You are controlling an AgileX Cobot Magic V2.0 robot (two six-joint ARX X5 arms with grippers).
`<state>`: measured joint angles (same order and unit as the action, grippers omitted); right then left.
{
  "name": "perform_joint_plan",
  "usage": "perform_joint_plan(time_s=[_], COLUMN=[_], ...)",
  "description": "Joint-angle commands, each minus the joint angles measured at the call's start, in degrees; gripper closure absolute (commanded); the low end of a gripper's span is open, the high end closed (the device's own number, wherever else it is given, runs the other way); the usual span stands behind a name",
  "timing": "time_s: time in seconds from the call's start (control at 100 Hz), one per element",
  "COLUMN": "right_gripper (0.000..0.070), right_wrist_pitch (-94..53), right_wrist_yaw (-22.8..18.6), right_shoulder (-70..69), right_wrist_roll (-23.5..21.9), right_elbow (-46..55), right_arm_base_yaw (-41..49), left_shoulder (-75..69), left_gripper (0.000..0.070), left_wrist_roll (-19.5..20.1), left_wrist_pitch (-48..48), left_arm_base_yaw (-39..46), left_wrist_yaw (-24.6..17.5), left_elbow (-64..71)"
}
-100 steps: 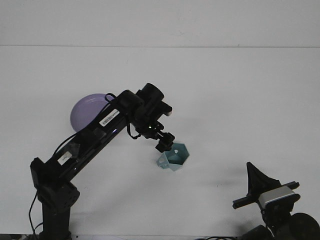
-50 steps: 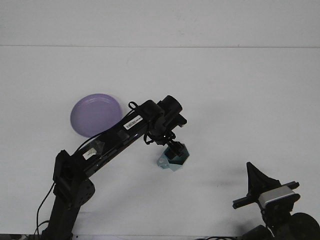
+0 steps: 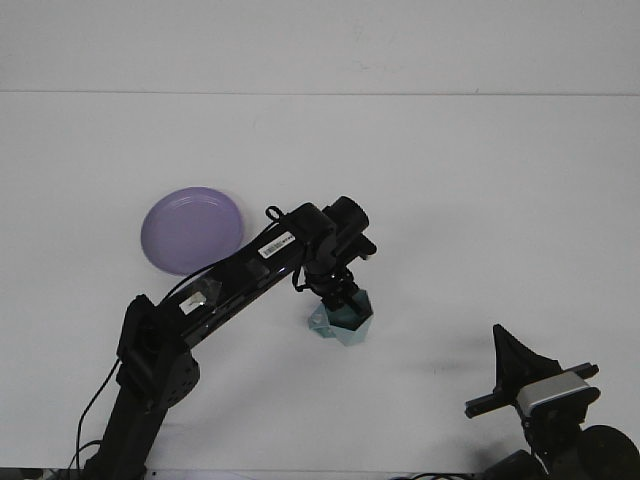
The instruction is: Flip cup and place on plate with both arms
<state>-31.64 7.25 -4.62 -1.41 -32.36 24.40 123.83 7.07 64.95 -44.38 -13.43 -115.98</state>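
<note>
On the white table (image 3: 450, 200) we see a purple plate (image 3: 190, 228), holding nothing, well apart from our teal faceted cup (image 3: 342, 322). Our left gripper (image 3: 338, 297) reaches down into the cup, hiding its opening; whether it grips we cannot tell. Our right gripper (image 3: 510, 365) rests apart, closed.

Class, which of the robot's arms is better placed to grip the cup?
Left: its tool hangs right over the teal cup, while the right tool sits far off, near the table's bottom edge.
</note>
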Motion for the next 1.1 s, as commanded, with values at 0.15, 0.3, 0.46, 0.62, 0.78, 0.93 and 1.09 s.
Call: perform_joint_plan(time_s=[0.15, 0.3, 0.46, 0.62, 0.78, 0.93, 1.09], right_gripper=[0.07, 0.07, 0.07, 0.07, 0.07, 0.07, 0.07], right_wrist_pitch=[0.3, 0.3, 0.3, 0.3, 0.1, 0.1, -0.1], right_wrist_yaw=[0.1, 0.1, 0.1, 0.1, 0.1, 0.1, 0.1], right_shoulder=[0.1, 0.1, 0.1, 0.1, 0.1, 0.0, 0.0], right_wrist_roll=[-0.8, -0.8, -0.8, -0.9, -1.3, -1.4, -1.4], right_elbow=[-0.2, -0.2, -0.2, -0.2, -0.2, -0.2, -0.2], right_arm_base_yaw=[0.3, 0.3, 0.3, 0.3, 0.3, 0.3, 0.3], left_shoulder=[1.3, -1.7, -6.8, -10.3, -10.5, -9.5, -7.1], left_gripper=[0.0688, 0.0688, 0.0688, 0.0688, 0.0688, 0.0688, 0.0688], left_wrist_roll=[1.2, 0.8, -0.3, -1.8, -3.6, -3.6, -3.8], left_wrist_pitch=[5.6, 6.1, 6.6, 6.9, 7.4, 6.8, 6.7], left_arm_base_yaw=[1.1, 5.3, 12.7, 23.2, 32.8, 38.4, 41.6], left_wrist_yaw=[0.1, 0.2, 4.8, 5.5, 7.0, 7.0, 6.3], left_elbow=[-7.3, -9.7, -9.9, -9.9, -9.8, -9.8, -9.3])
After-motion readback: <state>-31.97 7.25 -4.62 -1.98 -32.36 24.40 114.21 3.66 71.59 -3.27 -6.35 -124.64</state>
